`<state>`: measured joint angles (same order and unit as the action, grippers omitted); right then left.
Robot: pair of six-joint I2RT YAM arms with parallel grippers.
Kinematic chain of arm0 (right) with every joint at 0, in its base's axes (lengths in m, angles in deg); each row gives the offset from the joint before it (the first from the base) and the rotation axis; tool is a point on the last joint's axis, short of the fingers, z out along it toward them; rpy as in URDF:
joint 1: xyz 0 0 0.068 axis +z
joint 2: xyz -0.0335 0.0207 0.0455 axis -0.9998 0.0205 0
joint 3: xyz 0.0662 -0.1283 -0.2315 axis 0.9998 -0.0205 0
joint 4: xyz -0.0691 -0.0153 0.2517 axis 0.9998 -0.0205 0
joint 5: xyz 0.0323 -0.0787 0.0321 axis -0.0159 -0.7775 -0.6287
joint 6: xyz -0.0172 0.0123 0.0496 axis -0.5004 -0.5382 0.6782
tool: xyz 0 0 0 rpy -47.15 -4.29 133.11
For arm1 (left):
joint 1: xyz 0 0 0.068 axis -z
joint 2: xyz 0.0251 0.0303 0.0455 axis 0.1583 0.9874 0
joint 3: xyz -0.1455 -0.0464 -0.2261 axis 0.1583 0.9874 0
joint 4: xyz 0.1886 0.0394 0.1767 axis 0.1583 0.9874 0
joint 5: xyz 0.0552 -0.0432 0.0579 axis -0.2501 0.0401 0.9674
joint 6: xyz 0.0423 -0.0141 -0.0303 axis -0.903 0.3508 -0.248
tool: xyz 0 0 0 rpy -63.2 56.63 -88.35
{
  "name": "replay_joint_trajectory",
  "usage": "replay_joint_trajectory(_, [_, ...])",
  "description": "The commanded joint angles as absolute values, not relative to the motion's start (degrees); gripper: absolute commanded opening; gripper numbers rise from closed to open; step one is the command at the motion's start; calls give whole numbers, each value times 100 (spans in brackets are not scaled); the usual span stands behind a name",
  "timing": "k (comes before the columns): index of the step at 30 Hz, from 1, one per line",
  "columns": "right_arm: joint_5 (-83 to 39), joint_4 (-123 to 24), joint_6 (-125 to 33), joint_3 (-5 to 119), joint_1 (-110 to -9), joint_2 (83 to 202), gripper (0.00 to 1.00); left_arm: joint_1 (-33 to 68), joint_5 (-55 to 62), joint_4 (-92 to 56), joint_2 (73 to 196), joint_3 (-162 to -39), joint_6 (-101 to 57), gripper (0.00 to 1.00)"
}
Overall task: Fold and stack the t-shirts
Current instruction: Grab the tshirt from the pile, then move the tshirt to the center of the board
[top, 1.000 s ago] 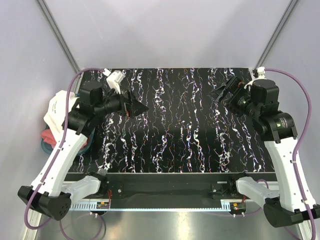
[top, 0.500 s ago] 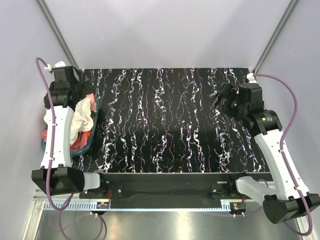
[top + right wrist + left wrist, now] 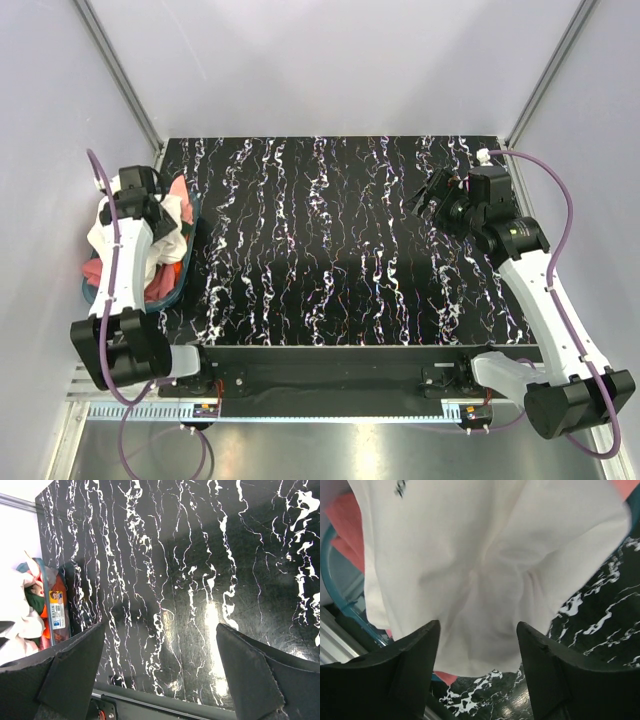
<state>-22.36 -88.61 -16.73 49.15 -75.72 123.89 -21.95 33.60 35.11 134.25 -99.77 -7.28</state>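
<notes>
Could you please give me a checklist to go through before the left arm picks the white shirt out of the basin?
1. Left gripper open: only partly, jaws closing.
2. Aim: ok, the cream-white t-shirt lies straight ahead of the jaws, in the basin.
3. Gripper touching the cloth: cannot tell.
4. Shirt free of other clothes: cannot tell; red cloth lies under it.
5. Table free for folding: ok, no cloth on it.
6. Right gripper open, away from the basin: ok.

The surface (image 3: 330, 250) is glossy black with white marble-like veining, reflecting light. The cream-white t-shirt (image 3: 480, 555) is soft, matt, creased cloth; the teal basin (image 3: 342, 587) looks like smooth plastic.
</notes>
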Motion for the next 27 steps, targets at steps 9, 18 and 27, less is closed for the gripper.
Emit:
replay_joint_trajectory(9, [-2165,-8637,-1686,5164,-7582,12103,100,-2159,2748,3266,13065,-11204,-766,0])
replay_joint_trajectory(18, [-1848,-8523,-1756,5304,-7582,12296,100,-1713,-1460,1248,13256,-14358,806,0])
replay_joint_trajectory(27, [-2586,-8567,-1774,5172,-7573,12103,100,-420,-2720,-256,13207,-12481,1230,2])
